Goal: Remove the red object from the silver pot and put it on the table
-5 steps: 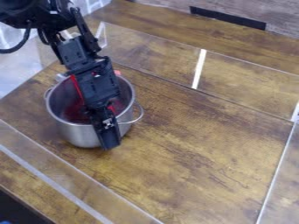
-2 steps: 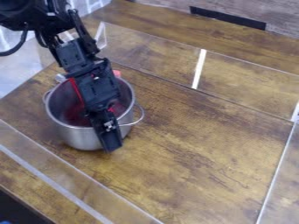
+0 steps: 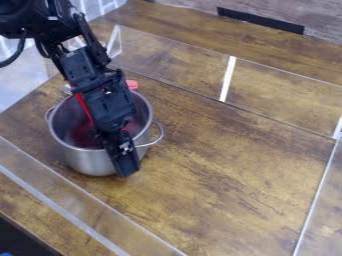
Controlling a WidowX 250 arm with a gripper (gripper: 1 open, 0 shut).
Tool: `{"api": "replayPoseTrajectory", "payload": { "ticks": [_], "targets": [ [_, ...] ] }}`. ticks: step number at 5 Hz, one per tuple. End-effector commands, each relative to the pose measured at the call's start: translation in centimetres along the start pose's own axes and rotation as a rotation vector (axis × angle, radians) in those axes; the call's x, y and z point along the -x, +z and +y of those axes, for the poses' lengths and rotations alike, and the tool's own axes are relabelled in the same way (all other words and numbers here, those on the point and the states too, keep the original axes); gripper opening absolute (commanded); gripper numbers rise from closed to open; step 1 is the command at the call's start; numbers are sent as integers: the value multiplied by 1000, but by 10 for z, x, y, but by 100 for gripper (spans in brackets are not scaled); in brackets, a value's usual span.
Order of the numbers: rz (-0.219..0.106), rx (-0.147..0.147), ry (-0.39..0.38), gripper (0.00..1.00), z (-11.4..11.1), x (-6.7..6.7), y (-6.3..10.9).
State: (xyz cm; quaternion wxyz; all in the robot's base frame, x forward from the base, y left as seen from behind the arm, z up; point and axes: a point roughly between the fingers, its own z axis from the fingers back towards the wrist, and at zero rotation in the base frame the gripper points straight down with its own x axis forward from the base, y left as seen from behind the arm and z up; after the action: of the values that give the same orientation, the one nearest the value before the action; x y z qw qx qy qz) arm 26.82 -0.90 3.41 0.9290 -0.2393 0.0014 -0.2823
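End effector (image 3: 120,160) and wrist reach down over the silver pot (image 3: 88,158), the black fingers slanting from the upper left toward the lower right across its mouth. One finger shows clearly, lying over the pot's near right rim, with its tip low against the outside of the wall as seen from this camera. How wide the fingers stand, and whether they grip anything, cannot be told, since the arm covers the space between them.

The red object (image 3: 88,128) is inside the pot, mostly hidden behind the end effector and in shadow. Only dark red patches of it show, so its long axis and the way it points cannot be made out.

The pot sits upright on the brown wood worktop (image 3: 234,165), toward the left side of the view, its mouth facing up. Its wire-like side handles stick out at the left and the right, the right one curving out past the finger. Just beyond the pot's far rim, a small red or pink thing (image 3: 131,85) shows partly from behind the arm. Pale strips (image 3: 229,79) run across the wood, one of them on the near left side passing close by the pot's base.
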Motion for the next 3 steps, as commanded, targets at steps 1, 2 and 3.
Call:
{"api": "replayPoseTrajectory", "payload": {
  "ticks": [1,2,3],
  "targets": [
    [37,18,-53,0,-1,6,-4],
    [33,23,-48,0,-6,5,1],
    [29,26,-42,0,-10,3,7]
  ]
}}
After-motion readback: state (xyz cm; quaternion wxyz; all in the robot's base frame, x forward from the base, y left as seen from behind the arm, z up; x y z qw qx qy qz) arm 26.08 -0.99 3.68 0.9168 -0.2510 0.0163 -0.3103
